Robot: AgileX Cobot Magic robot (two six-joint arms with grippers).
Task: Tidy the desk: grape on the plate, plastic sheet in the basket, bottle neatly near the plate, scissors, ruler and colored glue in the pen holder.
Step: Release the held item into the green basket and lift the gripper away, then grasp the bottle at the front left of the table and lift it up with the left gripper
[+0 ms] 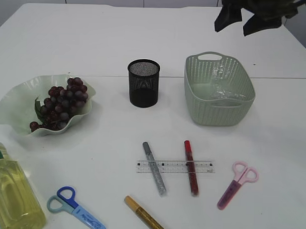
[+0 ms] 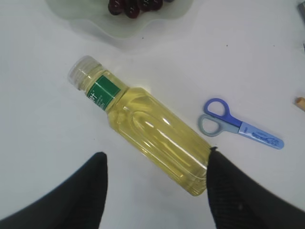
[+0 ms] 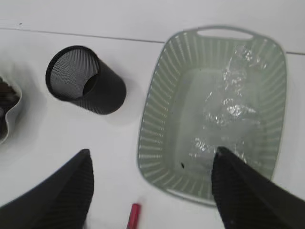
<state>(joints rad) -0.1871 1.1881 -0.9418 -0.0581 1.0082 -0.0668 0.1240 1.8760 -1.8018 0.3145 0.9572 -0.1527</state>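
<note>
Here we see the right gripper (image 3: 152,191) hanging above the pale green basket (image 3: 157,95), its fingers (image 3: 57,195) spread wide with nothing between them. The crumpled clear plastic sheet (image 3: 228,112) lies inside the basket, just ahead of the right-hand fingertip and apart from it. Beside the basket stands the black mesh pen holder (image 1: 143,82).

The left gripper (image 2: 155,191) hovers over the bottle (image 2: 143,126) of yellow liquid — its fingers (image 2: 71,195) stand fairly wide, one on each side of the bottle's base, and we cannot tell whether either touches it. In the exterior view the bottle appears at the table's near left corner, below the wavy plate (image 1: 15,107) that holds the dark grapes (image 1: 63,101).

Out on the table lie the blue scissors (image 1: 77,208) beside the bottle, the clear ruler (image 1: 175,166) with a silver glitter glue tube (image 1: 154,168) and a red one (image 1: 191,167) crossing it, a gold tube (image 1: 145,215) near the front edge, and pink scissors (image 1: 237,184) to the right — all well apart from both grippers.
</note>
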